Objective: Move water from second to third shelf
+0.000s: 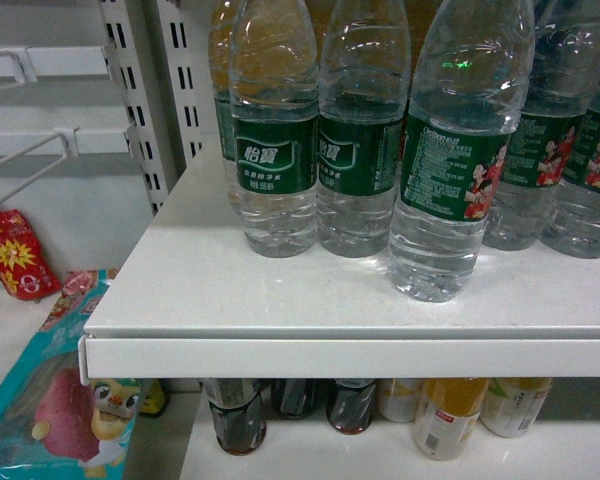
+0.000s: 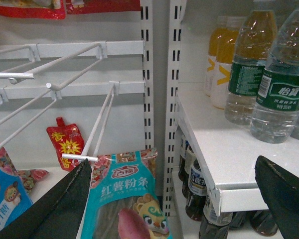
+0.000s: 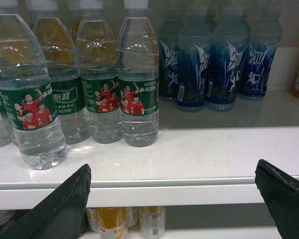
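Several bottles of water with dark green labels stand on a white shelf (image 1: 330,300). One bottle (image 1: 450,170) stands nearest the front edge, with two more (image 1: 275,150) to its left. Neither gripper shows in the head view. In the right wrist view my right gripper (image 3: 173,167) is open and empty, level with the shelf's front lip (image 3: 199,186); the nearest water (image 3: 138,89) stands beyond it, slightly left. My left gripper (image 2: 172,162) is open and empty, off the shelf's left end (image 2: 229,154), with water (image 2: 281,94) up to its right.
Dark cola bottles (image 1: 238,415) and orange-drink bottles (image 1: 445,415) fill the shelf below. Blue-labelled bottles (image 3: 214,64) stand right of the water. Left of the slotted upright (image 1: 145,100) hang wire hooks (image 2: 99,119), a teal snack packet (image 2: 132,199) and a red pouch (image 1: 15,250).
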### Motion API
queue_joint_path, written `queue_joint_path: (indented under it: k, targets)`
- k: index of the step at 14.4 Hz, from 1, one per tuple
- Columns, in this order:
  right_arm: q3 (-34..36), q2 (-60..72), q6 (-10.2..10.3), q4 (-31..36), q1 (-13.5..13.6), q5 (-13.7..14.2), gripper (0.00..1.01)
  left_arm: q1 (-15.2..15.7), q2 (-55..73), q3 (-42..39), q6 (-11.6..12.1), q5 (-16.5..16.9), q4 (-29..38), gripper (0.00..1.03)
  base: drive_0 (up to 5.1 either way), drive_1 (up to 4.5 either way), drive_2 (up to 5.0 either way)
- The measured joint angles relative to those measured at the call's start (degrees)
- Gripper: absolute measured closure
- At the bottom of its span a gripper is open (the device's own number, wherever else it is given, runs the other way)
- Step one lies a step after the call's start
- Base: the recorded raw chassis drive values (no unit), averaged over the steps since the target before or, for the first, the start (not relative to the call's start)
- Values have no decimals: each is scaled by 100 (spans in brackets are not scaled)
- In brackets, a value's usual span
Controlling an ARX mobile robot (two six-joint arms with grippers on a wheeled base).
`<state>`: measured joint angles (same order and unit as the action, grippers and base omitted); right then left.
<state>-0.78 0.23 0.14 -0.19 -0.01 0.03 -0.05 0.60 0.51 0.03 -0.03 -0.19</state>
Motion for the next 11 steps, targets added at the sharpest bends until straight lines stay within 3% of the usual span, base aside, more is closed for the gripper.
queue_joint_path:
  k: [11]
  targets:
    - [0,0,0,11,0,-2,3,0,0,0,0,0,2,5,0,0,0]
